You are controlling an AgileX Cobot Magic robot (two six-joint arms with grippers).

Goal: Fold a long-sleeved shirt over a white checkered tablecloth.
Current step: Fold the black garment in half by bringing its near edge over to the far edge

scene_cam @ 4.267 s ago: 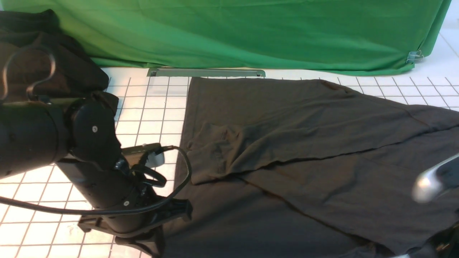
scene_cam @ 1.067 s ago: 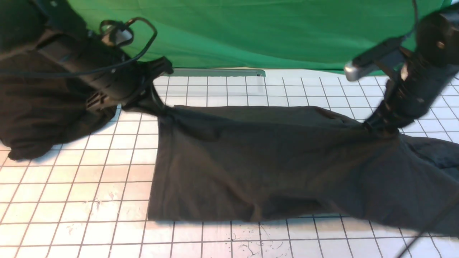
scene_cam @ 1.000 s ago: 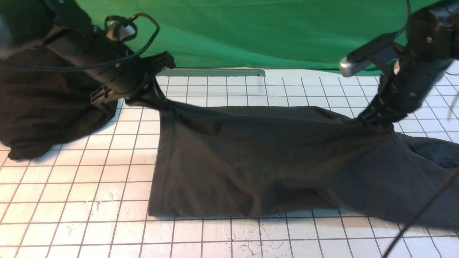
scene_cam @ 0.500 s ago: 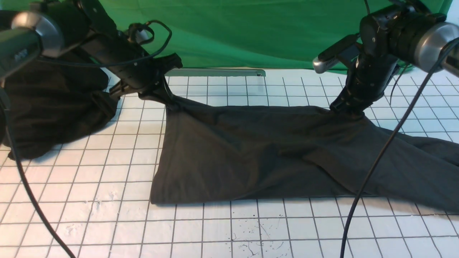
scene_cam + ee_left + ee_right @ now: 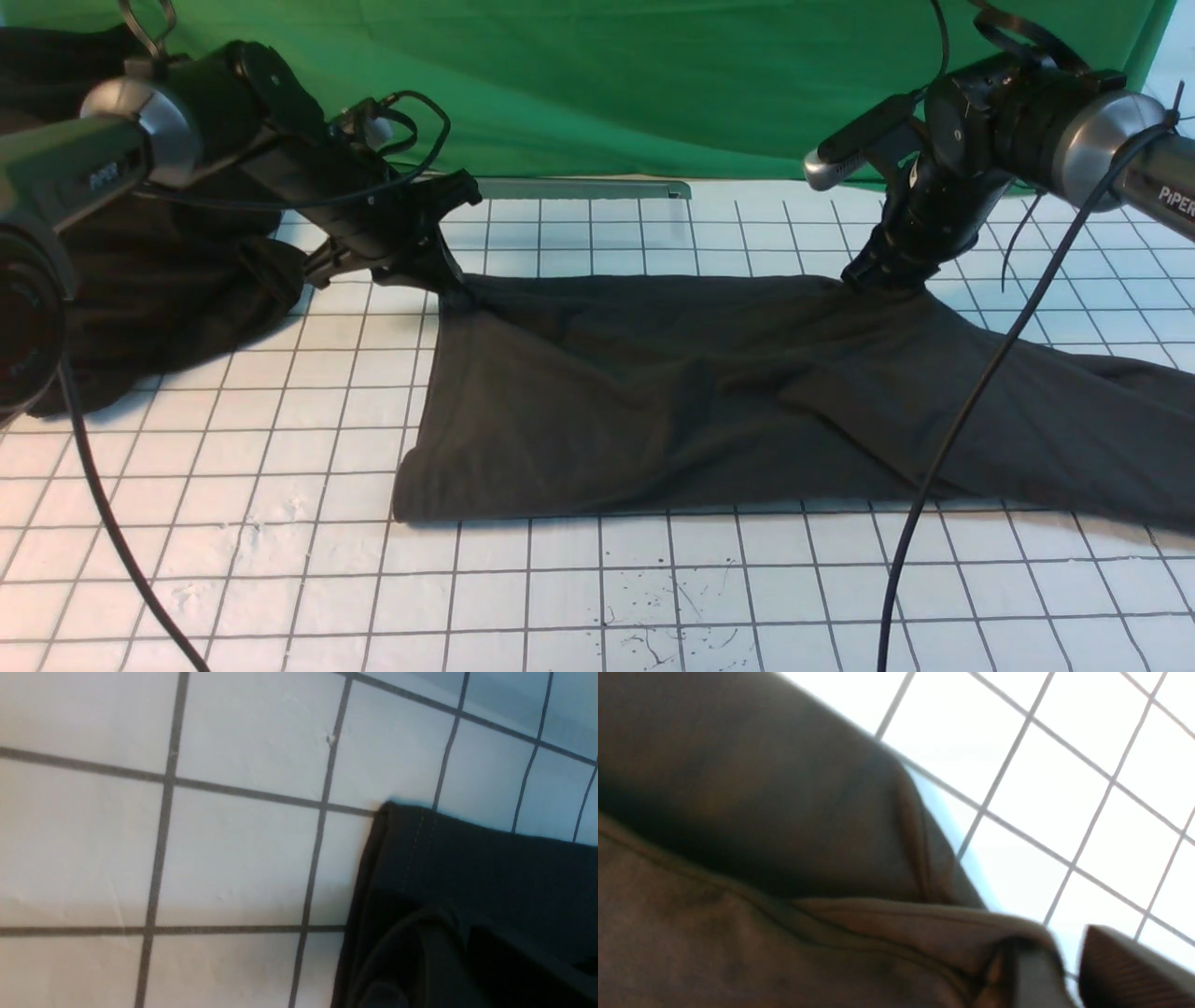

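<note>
1. Nearest me was the bare white checkered tablecloth point(image 5: 280, 597), scuffed in spots. Nothing of the task lay on that strip.
2. Next came the long-sleeved shirt point(image 5: 653, 401), lying flat mid-table and running from left of centre off the right edge of the front view. Its near edge was a straight, clean line, which I judged to be a fold crease.
3. The shirt was charcoal, soft and matte, with shallow wrinkles across the body and no print showing on the upper face. The right part point(image 5: 1102, 439) tapered and trailed out of view; I took it for a sleeve not yet tucked in.
4. At the far edge the left gripper point(image 5: 450, 275) was down on the shirt's far-left corner. Its wrist view showed the stitched hem corner point(image 5: 467, 858) on the cloth, but I could not tell whether the jaws were parted or pinching.
5. The right gripper point(image 5: 878, 278) was down on the far edge further right. In its wrist view one ribbed pad point(image 5: 1125, 970) sat just beside a bunched seam, and again I could not tell the grip.
6. My read on progress: one lengthwise fold laid. Letting go, the trailing sleeve and the crosswise folds were still left.
7. Farthest back were a deeper-black bundle point(image 5: 159, 299) behind the left arm and the green backdrop point(image 5: 607, 84).
</note>
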